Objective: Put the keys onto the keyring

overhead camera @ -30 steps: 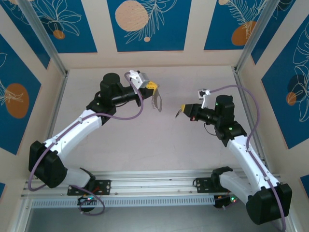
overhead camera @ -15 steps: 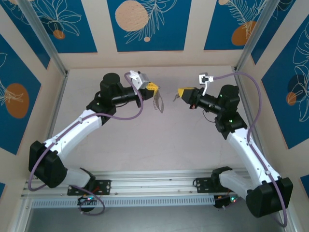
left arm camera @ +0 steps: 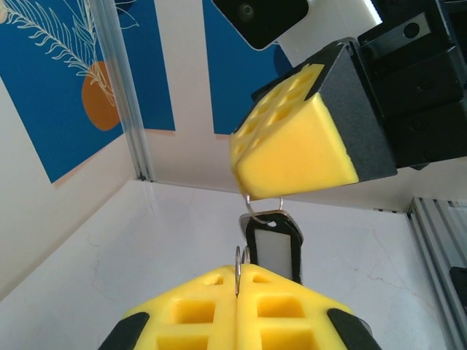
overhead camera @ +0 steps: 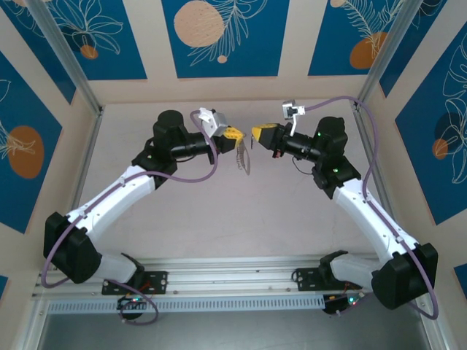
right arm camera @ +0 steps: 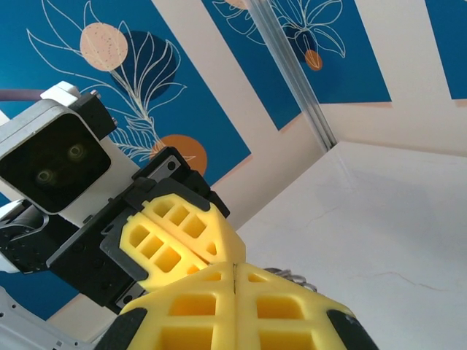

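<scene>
Seen from above, the left pincer (overhead camera: pixel 235 134) was pinching the keyring (overhead camera: pixel 243 158), which hung below it over the counter (overhead camera: pixel 219 219). The right pincer (overhead camera: pixel 257 133), lower and well apart a second earlier, had swung up and leftward to sit just beside it.

In the left wrist view, the left fingers (left arm camera: pixel 292 313) were pressed together on a thin metal edge. The black-headed key (left arm camera: pixel 273 244) dangled from the right pincer's closed tip.

In the right wrist view, the right fingers (right arm camera: pixel 284 313) were pressed together, their hold hidden.
</scene>
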`<action>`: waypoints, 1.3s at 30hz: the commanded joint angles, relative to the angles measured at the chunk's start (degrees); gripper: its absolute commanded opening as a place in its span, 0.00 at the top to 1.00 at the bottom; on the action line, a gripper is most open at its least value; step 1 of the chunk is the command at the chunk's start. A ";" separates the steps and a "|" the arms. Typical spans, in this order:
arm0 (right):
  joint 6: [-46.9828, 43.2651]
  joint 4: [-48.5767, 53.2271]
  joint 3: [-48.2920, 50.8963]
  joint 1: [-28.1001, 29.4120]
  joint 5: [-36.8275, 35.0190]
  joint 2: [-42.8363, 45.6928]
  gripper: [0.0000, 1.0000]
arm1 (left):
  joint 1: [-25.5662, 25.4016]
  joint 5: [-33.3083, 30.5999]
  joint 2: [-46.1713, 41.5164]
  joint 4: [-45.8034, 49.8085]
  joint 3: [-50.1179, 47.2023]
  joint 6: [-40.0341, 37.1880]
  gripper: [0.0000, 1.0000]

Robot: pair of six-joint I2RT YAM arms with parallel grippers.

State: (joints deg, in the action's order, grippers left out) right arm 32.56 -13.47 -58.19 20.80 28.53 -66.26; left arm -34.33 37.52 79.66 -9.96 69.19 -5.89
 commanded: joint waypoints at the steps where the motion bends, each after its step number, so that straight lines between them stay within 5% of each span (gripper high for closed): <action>1: -1.79 -1.62 -2.25 1.00 0.22 -0.48 1.00 | -0.81 1.92 0.06 -0.77 2.75 0.44 1.00; 39: -9.96 9.48 -5.26 3.20 -0.21 -3.19 1.00 | -1.53 1.42 0.28 1.90 4.72 -1.94 1.00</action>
State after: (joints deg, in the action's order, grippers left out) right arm 24.64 -7.90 -62.89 23.68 28.73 -69.60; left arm -35.03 37.67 80.12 -4.97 71.00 -6.55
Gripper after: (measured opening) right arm 0.044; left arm 0.038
